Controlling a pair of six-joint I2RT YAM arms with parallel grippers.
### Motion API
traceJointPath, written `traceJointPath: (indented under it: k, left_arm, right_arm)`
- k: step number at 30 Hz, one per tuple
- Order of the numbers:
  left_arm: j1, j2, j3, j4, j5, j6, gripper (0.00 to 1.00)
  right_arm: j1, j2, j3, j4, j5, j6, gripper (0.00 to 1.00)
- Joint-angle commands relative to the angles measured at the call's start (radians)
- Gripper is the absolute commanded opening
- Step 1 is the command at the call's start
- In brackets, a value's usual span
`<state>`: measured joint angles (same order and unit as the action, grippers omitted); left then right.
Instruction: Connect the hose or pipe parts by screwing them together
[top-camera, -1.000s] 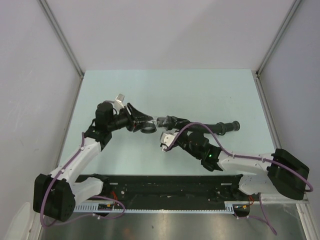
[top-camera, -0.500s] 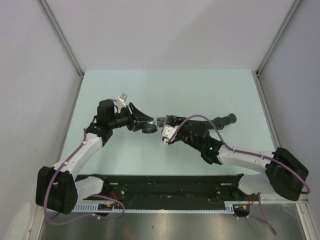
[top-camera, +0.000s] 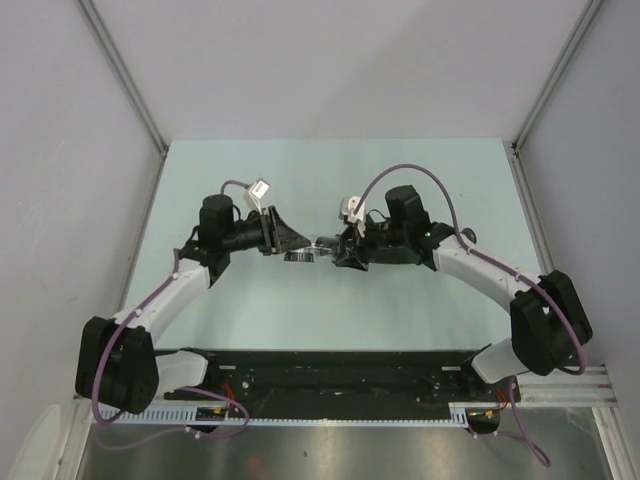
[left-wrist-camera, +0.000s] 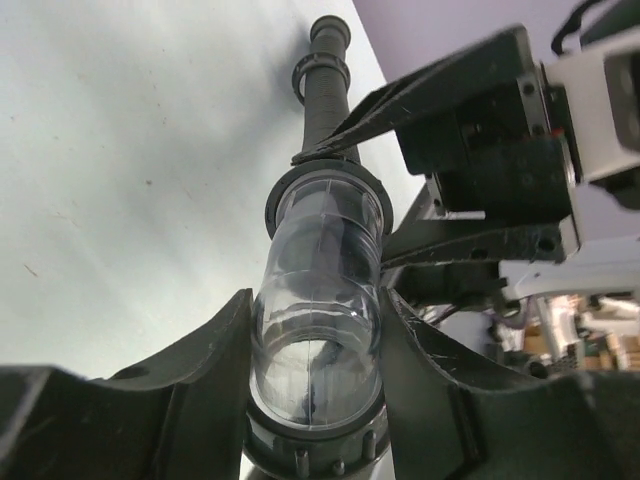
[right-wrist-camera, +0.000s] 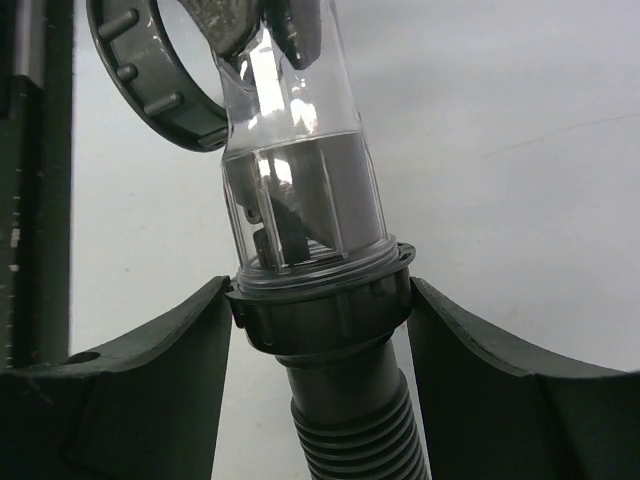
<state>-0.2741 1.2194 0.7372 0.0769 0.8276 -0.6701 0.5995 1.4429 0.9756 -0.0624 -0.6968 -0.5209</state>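
My left gripper (left-wrist-camera: 315, 315) grips the clear fitting (left-wrist-camera: 322, 235); my right gripper (right-wrist-camera: 320, 298) swung to its three o'clock and clamped the hose (right-wrist-camera: 355, 440) collar, ready for screwing.

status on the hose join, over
Left gripper shut on clear fitting. Right gripper shut on collar of black hose. Fitting end sits in collar; thread tightness unclear. Nothing in the way.
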Motion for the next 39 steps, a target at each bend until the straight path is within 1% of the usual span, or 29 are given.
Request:
traceJointPath:
  k: [1, 4, 5, 6, 8, 9, 10, 12, 13, 15, 18, 19, 20, 21, 22, 23, 25, 26, 30, 31, 33, 34, 35, 36, 37, 38, 39]
  left_arm:
    - [-0.023, -0.023, 0.024, 0.067, -0.024, 0.271, 0.0]
    - [-0.057, -0.063, 0.005, 0.104, -0.018, 0.38, 0.0]
    - [-0.068, -0.072, 0.002, 0.106, -0.021, 0.442, 0.0]
    - [-0.086, -0.09, -0.007, 0.107, -0.028, 0.47, 0.0]
    - [-0.099, -0.104, -0.015, 0.115, -0.05, 0.527, 0.0]
    - [-0.105, -0.112, -0.024, 0.115, -0.056, 0.543, 0.0]
    - [-0.108, -0.115, -0.03, 0.118, -0.064, 0.559, 0.0]
    - [-0.112, -0.112, -0.05, 0.121, -0.064, 0.616, 0.0]
    - [-0.112, -0.11, -0.055, 0.121, -0.061, 0.63, 0.0]
    - [-0.114, -0.109, -0.068, 0.123, -0.058, 0.655, 0.0]
    - [-0.112, -0.101, -0.068, 0.129, -0.077, 0.642, 0.0]
    - [-0.112, -0.098, -0.068, 0.129, -0.093, 0.626, 0.0]
    - [-0.111, -0.097, -0.065, 0.129, -0.107, 0.61, 0.0]
    - [-0.111, -0.098, -0.062, 0.129, -0.143, 0.589, 0.0]
    - [-0.109, -0.097, -0.061, 0.127, -0.151, 0.555, 0.0]
    - [-0.106, -0.095, -0.061, 0.129, -0.153, 0.54, 0.0]
    - [-0.105, -0.1, -0.059, 0.129, -0.165, 0.502, 0.0]
    - [-0.102, -0.106, -0.061, 0.129, -0.168, 0.488, 0.0]
    - [-0.077, -0.118, -0.07, 0.129, -0.215, 0.357, 0.0]
    - [-0.07, -0.118, -0.073, 0.127, -0.225, 0.292, 0.0]
    - [-0.048, -0.116, -0.075, 0.12, -0.228, 0.235, 0.0]
    - [-0.039, -0.113, -0.073, 0.112, -0.22, 0.172, 0.0]
    - [-0.022, -0.107, -0.067, 0.104, -0.21, 0.141, 0.0]
    - [-0.016, -0.097, -0.062, 0.086, -0.197, 0.114, 0.0]
    - [-0.01, -0.089, -0.053, 0.069, -0.191, 0.063, 0.0]
    - [-0.002, -0.084, -0.029, 0.046, -0.188, 0.041, 0.0]
    - [-0.001, -0.075, -0.018, 0.0, -0.188, 0.02, 0.0]
  right_arm:
    - [-0.017, 0.045, 0.093, -0.045, -0.337, 0.113, 0.18]
    - [-0.043, 0.102, 0.113, -0.013, -0.432, 0.197, 0.17]
    - [-0.062, 0.126, 0.114, 0.005, -0.463, 0.226, 0.17]
    - [-0.07, 0.143, 0.115, 0.051, -0.508, 0.325, 0.18]
    - [-0.096, 0.169, 0.115, 0.145, -0.556, 0.424, 0.18]
    - [-0.105, 0.2, 0.115, 0.217, -0.604, 0.474, 0.19]
    - [-0.11, 0.212, 0.115, 0.251, -0.621, 0.581, 0.2]
    - [-0.127, 0.247, 0.115, 0.338, -0.661, 0.671, 0.2]
    - [-0.129, 0.257, 0.115, 0.355, -0.673, 0.721, 0.21]
    - [-0.133, 0.261, 0.115, 0.337, -0.684, 0.719, 0.22]
    - [-0.144, 0.254, 0.115, 0.288, -0.667, 0.691, 0.37]
    - [-0.158, 0.245, 0.115, 0.276, -0.659, 0.687, 0.44]
    - [-0.162, 0.235, 0.115, 0.236, -0.635, 0.658, 0.51]
    - [-0.165, 0.226, 0.115, 0.21, -0.609, 0.636, 0.7]
    - [-0.173, 0.199, 0.115, 0.178, -0.577, 0.604, 0.77]
    - [-0.173, 0.183, 0.115, 0.112, -0.51, 0.54, 0.8]
    - [-0.173, 0.14, 0.115, 0.066, -0.466, 0.475, 0.94]
    - [-0.173, 0.128, 0.115, 0.002, -0.427, 0.434, 1.0]
    - [-0.173, 0.059, 0.115, -0.063, -0.328, 0.386, 1.0]
    - [-0.172, 0.047, 0.115, -0.071, -0.308, 0.381, 1.0]
    - [-0.168, 0.001, 0.115, -0.08, -0.222, 0.371, 1.0]
    - [-0.159, -0.018, 0.109, -0.076, -0.19, 0.365, 1.0]
    - [-0.127, -0.033, 0.104, -0.071, -0.097, 0.352, 1.0]
    - [-0.109, -0.067, 0.098, -0.07, -0.036, 0.325, 1.0]
    - [-0.075, -0.085, 0.077, -0.068, 0.033, 0.253, 1.0]
    - [-0.043, -0.105, 0.048, -0.029, 0.181, 0.213, 1.0]
    - [0.02, -0.157, 0.011, 0.019, 0.244, 0.188, 1.0]
